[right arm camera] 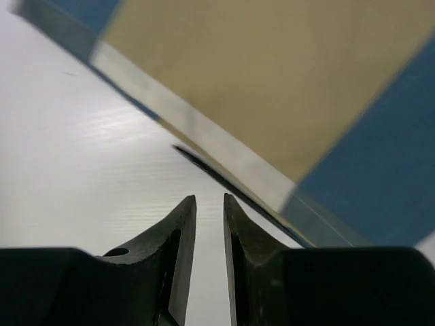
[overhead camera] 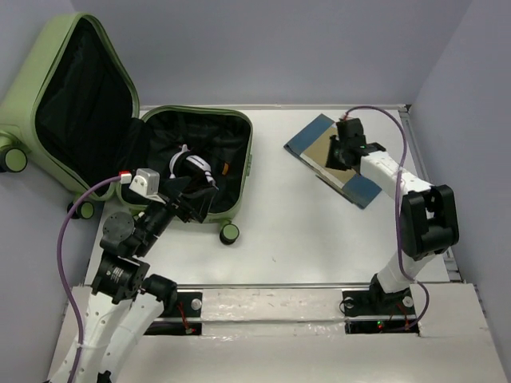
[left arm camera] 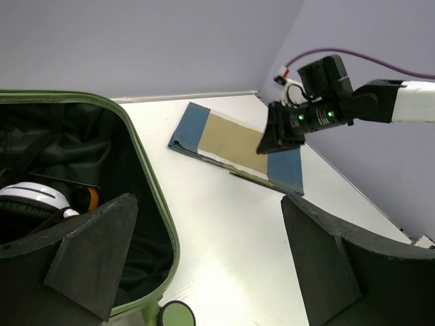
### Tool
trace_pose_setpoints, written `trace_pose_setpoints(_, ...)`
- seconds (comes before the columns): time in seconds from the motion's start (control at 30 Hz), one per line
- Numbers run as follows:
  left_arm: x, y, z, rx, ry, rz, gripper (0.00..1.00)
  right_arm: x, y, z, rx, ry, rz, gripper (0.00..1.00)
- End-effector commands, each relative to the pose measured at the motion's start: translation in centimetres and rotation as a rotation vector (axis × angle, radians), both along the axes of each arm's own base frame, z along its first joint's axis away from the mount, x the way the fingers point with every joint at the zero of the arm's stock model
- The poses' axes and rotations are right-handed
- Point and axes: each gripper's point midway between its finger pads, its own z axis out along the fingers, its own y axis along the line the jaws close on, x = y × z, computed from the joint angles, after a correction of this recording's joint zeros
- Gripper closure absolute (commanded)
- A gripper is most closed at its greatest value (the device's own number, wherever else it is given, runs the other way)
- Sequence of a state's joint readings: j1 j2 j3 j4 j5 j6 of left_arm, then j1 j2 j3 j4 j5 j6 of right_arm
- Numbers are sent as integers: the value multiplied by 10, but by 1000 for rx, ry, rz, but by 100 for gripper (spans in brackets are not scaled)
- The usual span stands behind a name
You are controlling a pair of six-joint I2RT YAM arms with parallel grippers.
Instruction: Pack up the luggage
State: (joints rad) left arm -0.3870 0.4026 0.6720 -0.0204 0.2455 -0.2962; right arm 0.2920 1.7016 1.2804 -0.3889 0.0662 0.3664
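Surface: white tabletop (overhead camera: pixel 303 231), slightly glossy, faint reflections visible in right wrist view. Room: plain lavender-grey walls (overhead camera: pixel 279 48) on three sides, close to table edges.

Luggage (overhead camera: pixel 80 104): olive-green hard shell, open, far-left of table. Base half lies flat on the top; lid stands tilted back toward the left wall. Black lining in both halves. One green wheel (overhead camera: pixel 229 233) sits at the base's near-right corner. White-and-black headphones (overhead camera: pixel 190 166) lie inside the base half.

Folded blue-and-tan cloth (overhead camera: pixel 311 136): flat on the table, far-right, well apart from the luggage, set at an angle to the table edges.

L gripper (left arm camera: pixel 211 258): fingers spread wide, nothing between them. It sits at the near rim of the base half, camera facing across the table toward the cloth.

R gripper (right arm camera: pixel 207 200): fingers almost together, only a thin slit, holding nothing. Tips are low over bare tabletop just beside the cloth's edge; no contact w/ surface. From above, the R wrist overlaps the cloth's mid section.
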Motion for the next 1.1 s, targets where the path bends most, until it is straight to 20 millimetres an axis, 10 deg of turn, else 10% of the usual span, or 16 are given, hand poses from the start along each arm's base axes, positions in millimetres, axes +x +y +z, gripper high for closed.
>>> trace_pose_setpoints(0.0,-11,1,32,-24,-91,-13,1,-33,-57,-28,-144,114,-51,69)
trace_pose_setpoints(0.27,-13,-3,31,-19,-89,-25,1,-52,-71,-75,-204,269,-35,61)
trace_pose_setpoints(1.07,-12,-3,31,-20,-87,-29,1,-72,-48,-102,-187,335,18,73)
